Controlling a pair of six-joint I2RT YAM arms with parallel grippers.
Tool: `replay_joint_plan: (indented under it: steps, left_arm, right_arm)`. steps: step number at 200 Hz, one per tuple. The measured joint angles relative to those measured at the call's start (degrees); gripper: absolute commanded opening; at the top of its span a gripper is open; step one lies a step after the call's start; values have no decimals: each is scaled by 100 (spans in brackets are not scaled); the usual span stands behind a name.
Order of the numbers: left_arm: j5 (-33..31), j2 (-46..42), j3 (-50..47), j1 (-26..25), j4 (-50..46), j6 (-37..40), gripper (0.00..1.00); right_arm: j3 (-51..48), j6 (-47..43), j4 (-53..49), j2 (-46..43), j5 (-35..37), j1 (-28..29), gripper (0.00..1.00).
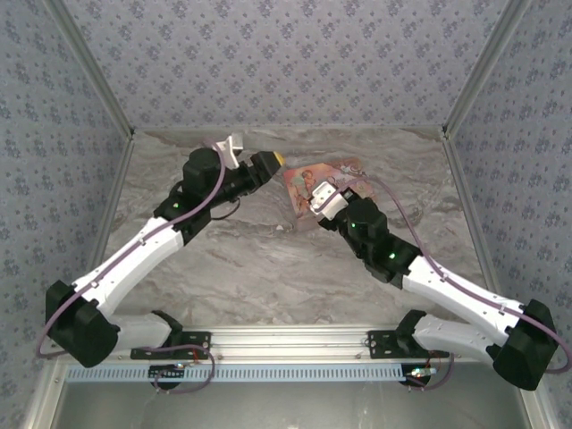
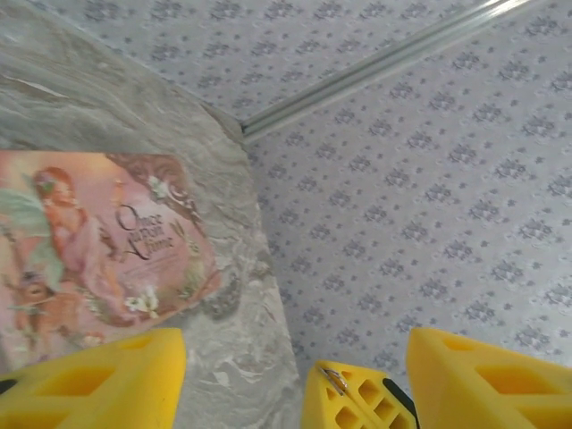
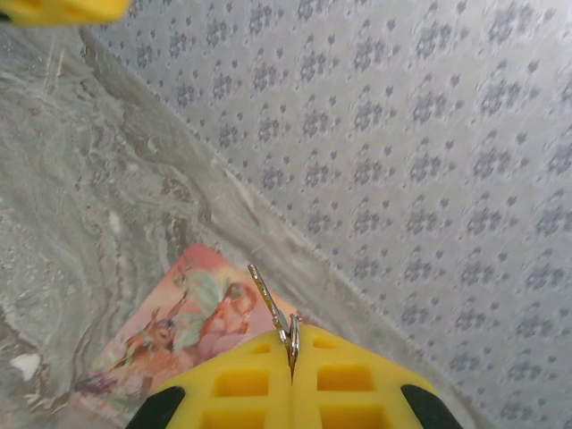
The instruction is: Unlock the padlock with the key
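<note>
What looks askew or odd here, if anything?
The key sticks out slanted from the tips of the shut right hand, pinched only at its ringed end, above the pink box. Such a thin hold looks unsteady. Nothing else stands out.

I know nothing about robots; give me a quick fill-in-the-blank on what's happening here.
The right gripper is shut on a thin metal ___.
The illustrated box is mostly ___ in colour.
The left gripper has its jaws standing ___.
Missing words: key, pink, open.
</note>
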Motion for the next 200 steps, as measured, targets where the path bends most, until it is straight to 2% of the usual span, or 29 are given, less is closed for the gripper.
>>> replay_joint_plan:
  steps: [48, 103, 200]
  left_arm:
    - [42, 492, 332, -391, 44, -74, 54]
    - [125, 876, 592, -658, 103, -129, 49]
    - [258, 1340, 848, -868, 177, -267, 33]
  right_arm:
    - [138, -431, 118, -2, -81, 7, 0]
    - [162, -623, 120, 15, -105, 13, 0]
    - [251, -723, 166, 166, -103, 9, 0]
